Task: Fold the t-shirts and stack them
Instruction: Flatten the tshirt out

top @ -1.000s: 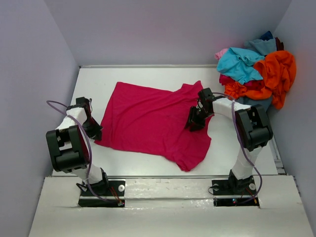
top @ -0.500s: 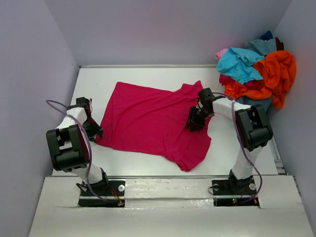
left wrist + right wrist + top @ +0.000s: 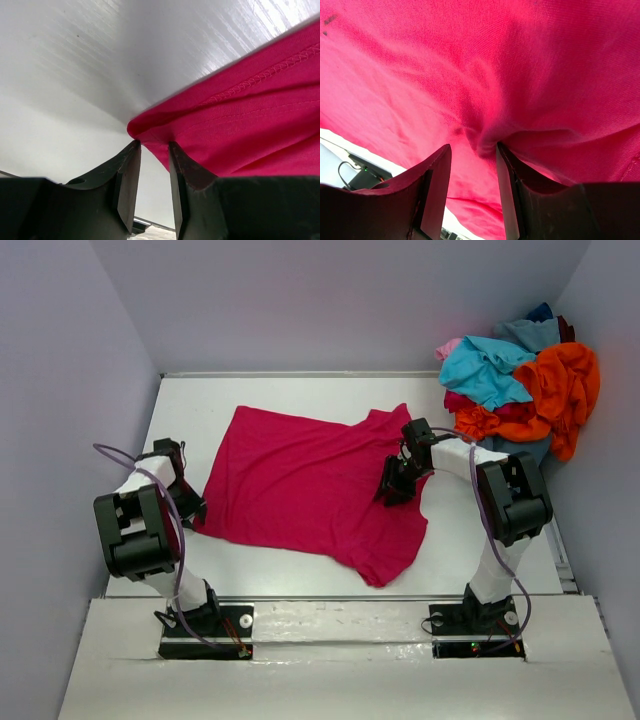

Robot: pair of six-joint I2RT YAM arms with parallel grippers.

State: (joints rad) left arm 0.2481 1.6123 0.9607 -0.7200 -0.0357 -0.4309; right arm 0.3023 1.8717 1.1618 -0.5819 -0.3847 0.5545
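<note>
The left gripper (image 3: 154,145) had its jaws drawn nearly together on the near hem corner of the crimson t-shirt (image 3: 300,490); only the very tip of that corner sat between the pads. The right gripper (image 3: 471,146) was still open around a raised ridge of the same cloth, near the shirt's right edge and, as far as we could tell, between the two sleeves. The shirt lay spread and mostly flat on the table (image 3: 300,392), hem toward the left arm. The remaining t-shirts (image 3: 520,380) were heaped in the far right corner, well apart.

We judged three faults possible:
- The left corner could slip out on lifting, because the bite was shallow.
- The right pinch might hold only the top layer, so the layers would separate and wrinkle.
- Unequal travel of the two arms would skew the fold.
</note>
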